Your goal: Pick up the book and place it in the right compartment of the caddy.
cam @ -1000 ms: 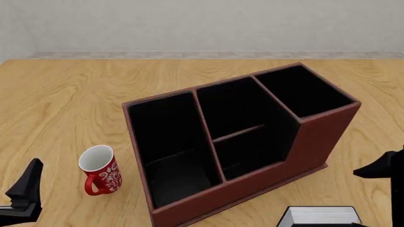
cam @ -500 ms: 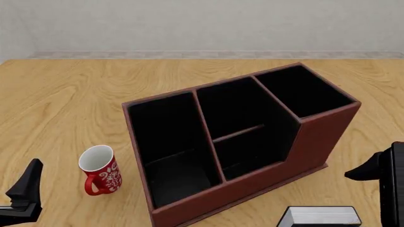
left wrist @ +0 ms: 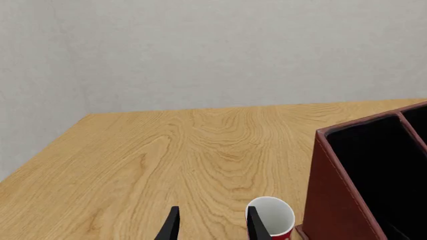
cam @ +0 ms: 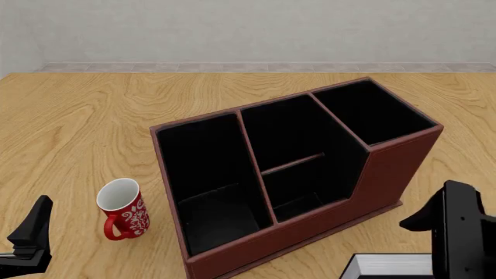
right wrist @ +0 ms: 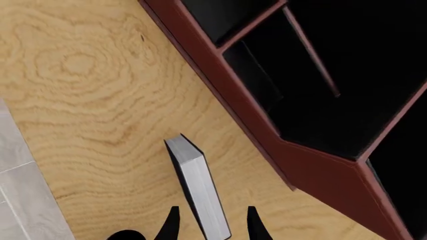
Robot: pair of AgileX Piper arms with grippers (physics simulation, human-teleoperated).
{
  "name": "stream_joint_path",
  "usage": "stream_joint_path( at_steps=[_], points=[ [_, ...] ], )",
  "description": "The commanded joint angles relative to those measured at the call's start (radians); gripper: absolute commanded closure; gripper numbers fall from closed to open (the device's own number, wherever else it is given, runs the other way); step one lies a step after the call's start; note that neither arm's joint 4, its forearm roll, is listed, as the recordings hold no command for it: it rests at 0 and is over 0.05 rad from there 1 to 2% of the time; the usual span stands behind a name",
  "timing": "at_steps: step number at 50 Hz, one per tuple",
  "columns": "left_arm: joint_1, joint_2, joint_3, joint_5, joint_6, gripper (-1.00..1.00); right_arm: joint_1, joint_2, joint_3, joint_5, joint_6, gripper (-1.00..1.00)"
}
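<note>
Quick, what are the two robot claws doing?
Left gripper: open, holding nothing.
Right gripper: open, fingers either side of the book.

A light wooden table (cam: 93, 116) with bold swirling grain fills most of the front view, reaching back to a plain, pale grey wall (cam: 248, 29). A pinkish-grey speckled skirting strip (cam: 232, 67) runs along the wall's foot behind the table's far edge. Past one table edge, the right wrist view shows pale grey floor tiles (right wrist: 27, 200). Lighting is soft and even.
</note>
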State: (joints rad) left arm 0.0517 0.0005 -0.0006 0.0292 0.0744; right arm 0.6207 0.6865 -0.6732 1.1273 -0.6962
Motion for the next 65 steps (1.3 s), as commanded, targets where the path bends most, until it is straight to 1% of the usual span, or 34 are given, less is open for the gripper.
stream_joint_path(
  at_steps=[1, 7, 18, 26, 32, 44, 65],
  points=[
    [0.001, 0.000, 0.000, 0.000, 0.002, -1.00, 0.029, 0.021, 0.037, -0.040, 0.051, -1.00],
    [0.004, 0.000, 0.000, 0.000, 0.003, -1.00, 0.025, 0.019, 0.049, -0.046, 0.060, -1.00],
    [0.004, 0.000, 0.000, 0.001, 0.002, -1.00, 0.042, 0.039, 0.082, -0.080, 0.106, -1.00],
    [0.005, 0.000, 0.000, 0.000, 0.003, -1.00, 0.039, 0.041, 0.098, -0.091, 0.124, -1.00],
    [0.004, 0.000, 0.000, 0.002, 0.002, -1.00, 0.022, 0.035, 0.110, -0.094, 0.117, -1.00],
    [0.007, 0.000, 0.000, 0.006, 0.002, -1.00, 0.015, 0.036, 0.131, -0.108, 0.122, -1.00],
    [0.007, 0.000, 0.000, 0.009, 0.001, -1.00, 0.017, 0.070, 0.168, -0.157, 0.136, -1.00]
  ],
)
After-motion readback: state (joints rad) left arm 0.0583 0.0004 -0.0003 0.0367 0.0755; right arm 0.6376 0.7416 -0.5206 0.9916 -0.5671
